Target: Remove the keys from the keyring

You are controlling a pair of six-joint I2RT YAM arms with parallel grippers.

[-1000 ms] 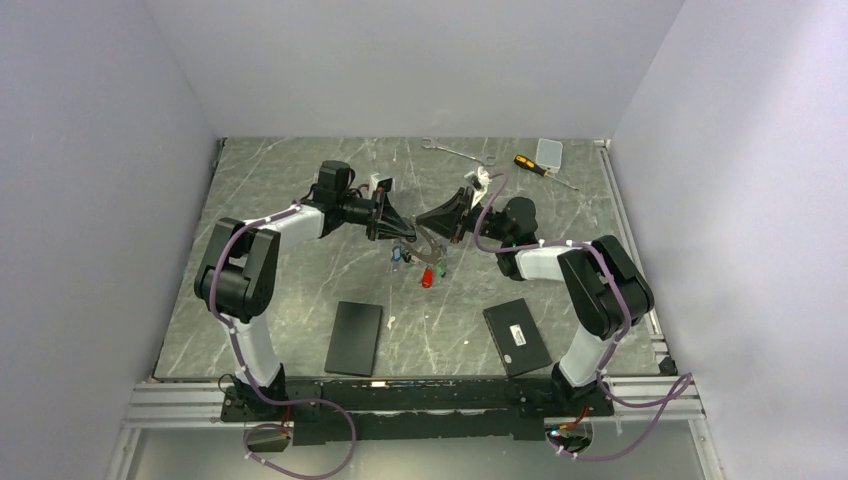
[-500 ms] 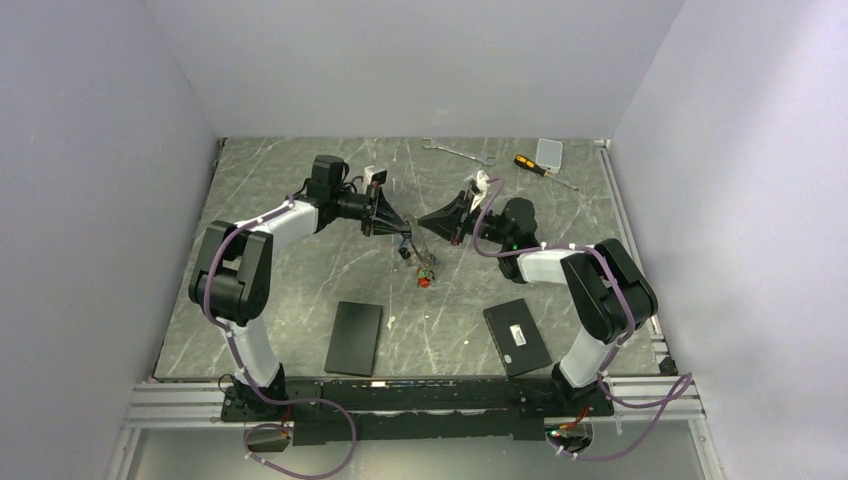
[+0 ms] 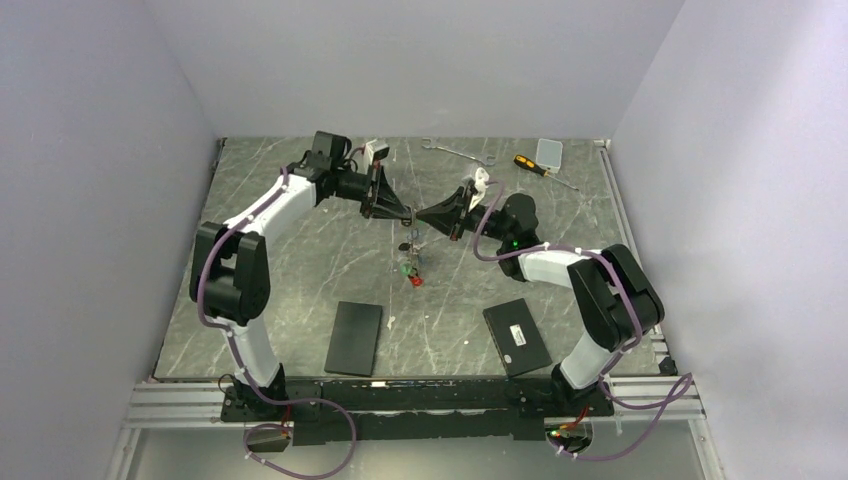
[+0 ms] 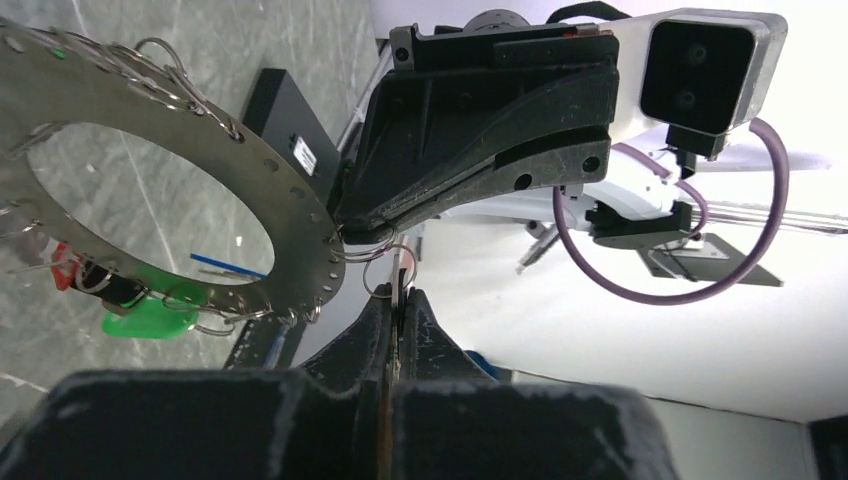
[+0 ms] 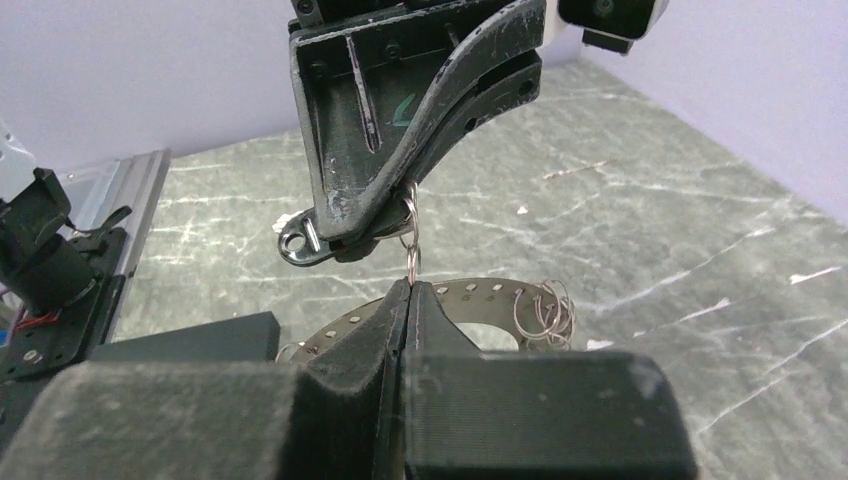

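Note:
The keyring [image 4: 292,215], a flat grey metal ring pierced with holes, hangs in the air between both arms. Small split rings and keys with green [image 4: 150,318], red and black tags dangle from it. In the top view the keys [image 3: 410,267] hang under the two gripper tips, which nearly touch. My left gripper [image 4: 400,296] is shut on a thin metal key joined to a small split ring [image 4: 397,272]. My right gripper [image 5: 410,288] is shut on the keyring's edge [image 5: 480,293], where that split ring sits. The key's bow [image 5: 298,243] sticks out beside the left fingers.
Two flat black boxes [image 3: 354,338] [image 3: 516,336] lie on the marble table near the arm bases. At the far edge lie a silver wrench [image 3: 455,152], a yellow-and-black screwdriver [image 3: 535,167] and a small pale box [image 3: 549,151].
The left gripper has risen a little, shifting toward the table's far side. The keyring and its hanging keys still hang below both grippers.

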